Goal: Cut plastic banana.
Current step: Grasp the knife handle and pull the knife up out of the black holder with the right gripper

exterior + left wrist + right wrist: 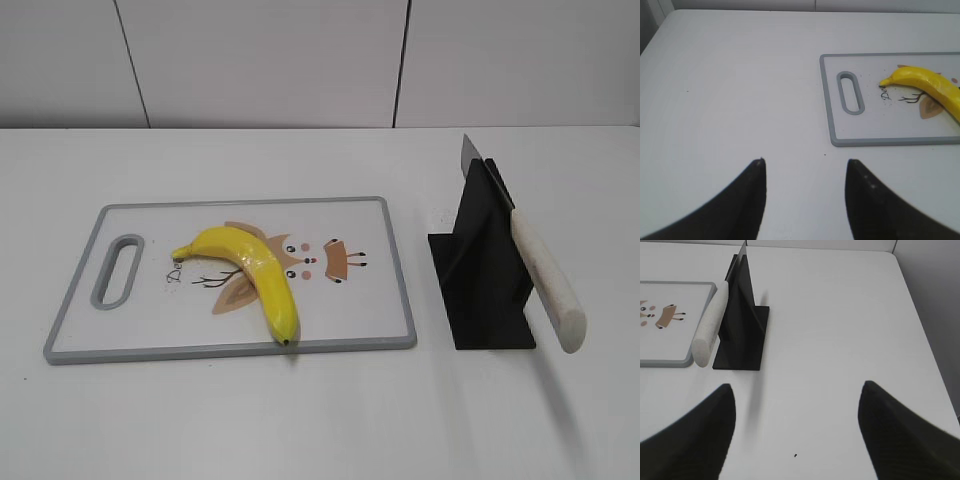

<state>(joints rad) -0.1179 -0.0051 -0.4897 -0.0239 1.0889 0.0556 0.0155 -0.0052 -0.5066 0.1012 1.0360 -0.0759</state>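
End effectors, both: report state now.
Left end effector: open, holding nothing, over bare table.
Right end effector: open, holding nothing, short of the knife.

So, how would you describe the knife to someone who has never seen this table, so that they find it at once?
Start at the cutting board with the banana on it, then look to its right for the black stand. The knife rests in that stand, blade up and back, handle slanting down towards the front. Its white handle is the only pale part against the black stand.
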